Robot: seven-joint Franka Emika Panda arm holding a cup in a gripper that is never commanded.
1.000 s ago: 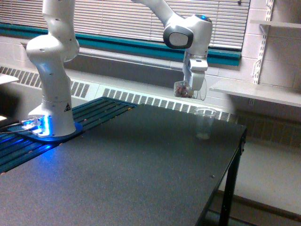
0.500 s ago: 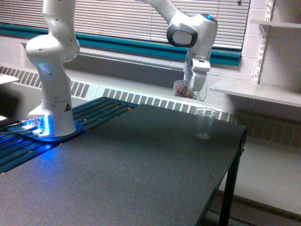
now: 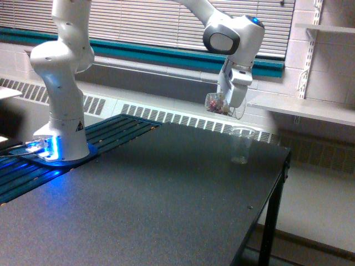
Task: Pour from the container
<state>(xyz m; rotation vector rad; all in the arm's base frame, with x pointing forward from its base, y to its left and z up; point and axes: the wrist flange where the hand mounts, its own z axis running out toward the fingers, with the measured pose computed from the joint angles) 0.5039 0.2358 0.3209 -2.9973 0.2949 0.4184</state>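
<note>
Exterior view has the container (image 3: 214,103) up in the air just right of the centre of the scene. It's a small clear plastic cup with a clump of reddish-brown bits showing through the wall, and it sits tilted rather than upright, though the blur makes it hard to say which way the mouth faces. The gripper (image 3: 226,103) is clamped on it from the side, fingers squeezed against its sides, hanging off the white wrist of the arm (image 3: 233,39) that reaches in from the top.

Lower down and just to the right of it, a second clear cup (image 3: 241,145) stands upright on the table near the far right corner. Looks like there's a little pale stuff at the bottom, but it's too fuzzy to tell what. The two cups are apart, with the held one above and slightly left of the standing one's rim.

The table (image 3: 166,205) is a dark speckled top with a black metal leg at the right edge. On the left the robot's white base (image 3: 61,127) sits on a slatted section, glowing blue at the foot. Behind everything there's a long radiator grille (image 3: 166,116) along the wall, window blinds (image 3: 144,22) with a teal strip under them, and a white shelf (image 3: 310,108) on brackets at the far right.
</note>
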